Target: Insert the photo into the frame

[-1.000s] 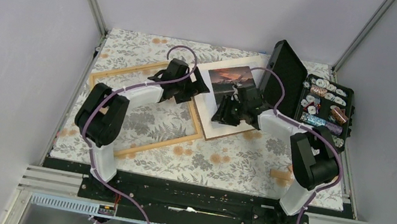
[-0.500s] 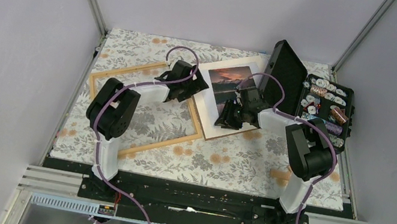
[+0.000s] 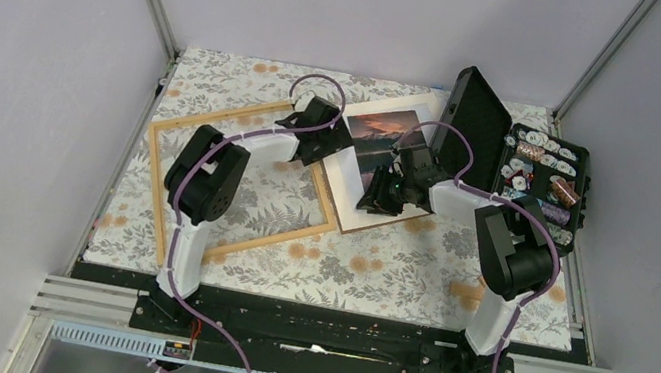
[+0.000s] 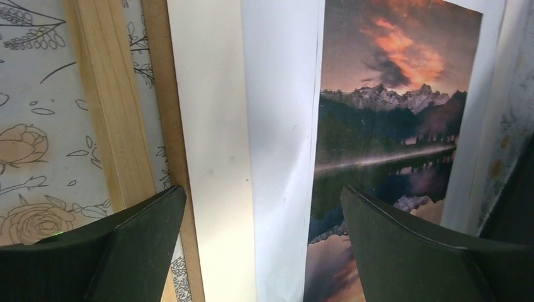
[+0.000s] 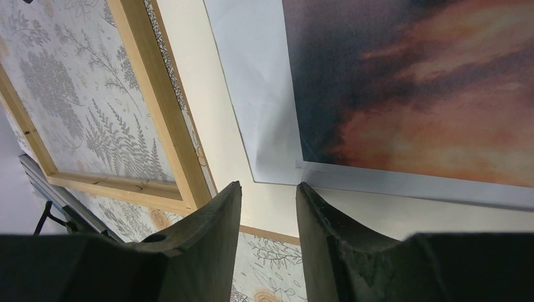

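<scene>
The photo [image 3: 384, 135], a sunset over dark mountains with a white border, lies on a cream mat [image 3: 354, 201] at the table's middle back. The light-wood frame [image 3: 216, 117] lies flat to its left. My left gripper [image 3: 329, 141] hangs open and wide over the photo's left edge; in the left wrist view [image 4: 262, 189] it spans the mat [image 4: 208, 126] and the photo [image 4: 390, 126], with the frame [image 4: 110, 113] at left. My right gripper [image 3: 375, 197] stands over the photo's near corner. Its jaws [image 5: 269, 184] are narrowly open and empty, the photo [image 5: 409, 94] just beyond the tips.
A brown backing board [image 4: 157, 63] shows under the mat's edge. An open black case [image 3: 479, 120] with several small items [image 3: 541, 176] stands at the back right, close to the right arm. A floral cloth [image 3: 374, 265] covers the table.
The left arm has lowered its gripper a little over the photo's left edge. The right gripper narrowed slightly and shifted a little.
</scene>
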{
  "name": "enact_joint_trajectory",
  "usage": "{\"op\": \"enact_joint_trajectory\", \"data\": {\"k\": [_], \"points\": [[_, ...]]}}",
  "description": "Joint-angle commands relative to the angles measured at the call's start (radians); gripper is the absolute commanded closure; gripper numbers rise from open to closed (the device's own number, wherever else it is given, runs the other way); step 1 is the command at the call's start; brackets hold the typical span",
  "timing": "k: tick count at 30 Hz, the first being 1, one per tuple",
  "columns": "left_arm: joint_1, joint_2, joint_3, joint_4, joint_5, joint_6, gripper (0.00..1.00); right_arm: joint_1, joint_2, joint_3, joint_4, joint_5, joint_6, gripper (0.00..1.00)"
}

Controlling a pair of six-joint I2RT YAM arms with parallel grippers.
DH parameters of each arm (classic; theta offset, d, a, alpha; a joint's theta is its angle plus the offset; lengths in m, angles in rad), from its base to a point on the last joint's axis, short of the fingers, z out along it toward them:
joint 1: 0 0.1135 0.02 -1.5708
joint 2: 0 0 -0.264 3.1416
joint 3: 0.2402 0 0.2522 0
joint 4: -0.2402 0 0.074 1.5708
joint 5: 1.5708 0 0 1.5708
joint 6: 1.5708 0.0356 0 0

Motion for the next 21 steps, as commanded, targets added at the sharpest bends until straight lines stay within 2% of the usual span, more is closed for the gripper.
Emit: {"op": "enact_joint_trajectory", "data": {"k": [1, 7, 12, 16, 21], "points": [[-0.015, 0.024, 0.051, -0.139, -0.129, 0.004, 0.01, -0.004, 0.017, 0.010, 0.005, -0.014, -0.018, 0.55], [-0.023, 0.039, 0.046, -0.142, -0.149, -0.009, 0.01, -0.005, 0.020, 0.002, 0.016, -0.021, -0.019, 0.55], [-0.014, 0.070, 0.018, 0.018, 0.039, 0.019, 0.01, -0.006, 0.028, 0.001, 0.018, -0.027, -0.023, 0.55], [-0.014, 0.037, -0.050, 0.139, 0.066, 0.013, 0.02, -0.007, 0.030, -0.003, 0.024, -0.033, -0.023, 0.55], [-0.009, 0.009, -0.099, 0.206, 0.082, 0.014, 0.04, -0.009, 0.035, -0.003, 0.028, -0.041, -0.023, 0.55]]}}
